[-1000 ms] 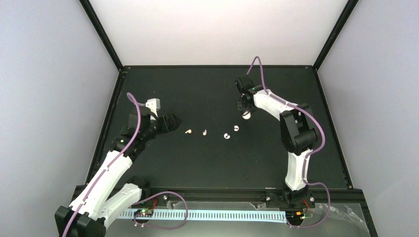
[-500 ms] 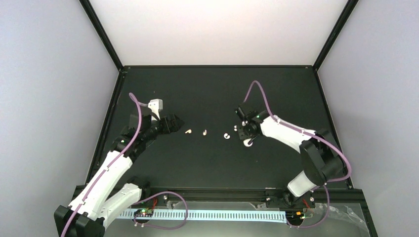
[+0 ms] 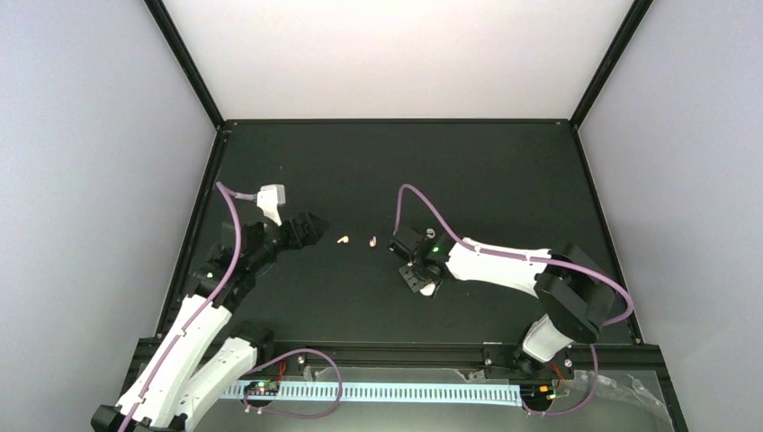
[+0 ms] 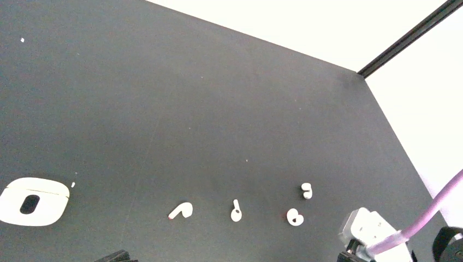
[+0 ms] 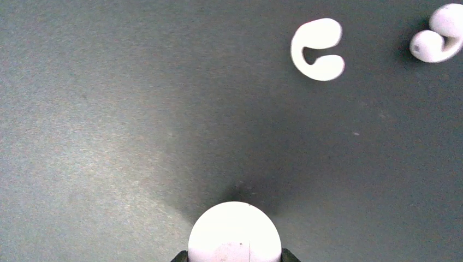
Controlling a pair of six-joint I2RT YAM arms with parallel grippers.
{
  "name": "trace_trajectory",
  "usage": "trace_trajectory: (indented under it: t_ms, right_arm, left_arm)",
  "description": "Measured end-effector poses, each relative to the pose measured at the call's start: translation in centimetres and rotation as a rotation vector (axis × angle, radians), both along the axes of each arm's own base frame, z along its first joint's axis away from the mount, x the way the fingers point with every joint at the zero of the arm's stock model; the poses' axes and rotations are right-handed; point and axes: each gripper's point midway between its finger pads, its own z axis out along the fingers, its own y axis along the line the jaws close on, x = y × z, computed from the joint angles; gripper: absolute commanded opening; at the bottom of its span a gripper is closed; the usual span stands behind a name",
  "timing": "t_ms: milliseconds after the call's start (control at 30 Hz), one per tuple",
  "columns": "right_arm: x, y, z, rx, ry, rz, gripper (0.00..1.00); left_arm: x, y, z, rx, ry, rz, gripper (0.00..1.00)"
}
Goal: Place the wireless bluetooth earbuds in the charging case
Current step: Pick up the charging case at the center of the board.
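Note:
My right gripper is shut on a white, rounded charging case and holds it low over the black table, closed side toward the camera. In the right wrist view two white earbuds lie just beyond it, one curled and one at the frame edge. The right arm hides one of them in the top view. Two pale beige stemmed earbuds lie left of the right gripper. All the buds show in the left wrist view. My left gripper is open and empty, just left of the beige buds.
A flat white oval shape with a dark hole lies at the left in the left wrist view; I cannot tell what it is. Black frame rails border the table, with white walls behind.
My right arm swung the case from the far side down and to the left, and it now covers one of the two white buds in the top view. My left arm shifted slightly.

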Motion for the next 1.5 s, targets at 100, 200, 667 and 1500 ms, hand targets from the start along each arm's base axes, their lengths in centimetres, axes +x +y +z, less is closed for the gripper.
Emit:
trace_trajectory:
  t_ms: [100,200,667,1500]
  right_arm:
    - [-0.5,1.0,-0.6,-0.018,-0.001,0.044,0.36]
    - [-0.9,1.7,-1.3,-0.032,0.005,0.075,0.37]
    - [-1.8,1.9,-2.3,-0.031,0.024,0.093,0.59]
    - [-3.4,0.7,-2.6,0.020,0.065,0.053,0.45]
  left_arm:
    - [-0.5,0.6,0.4,0.000,-0.022,0.021,0.99]
    - [-0.9,1.1,-0.1,0.004,-0.022,0.041,0.99]
    - [-1.4,1.9,-1.4,0.018,-0.006,0.077,0.99]
    - [-1.0,1.7,-2.6,0.029,0.041,0.075,0.99]
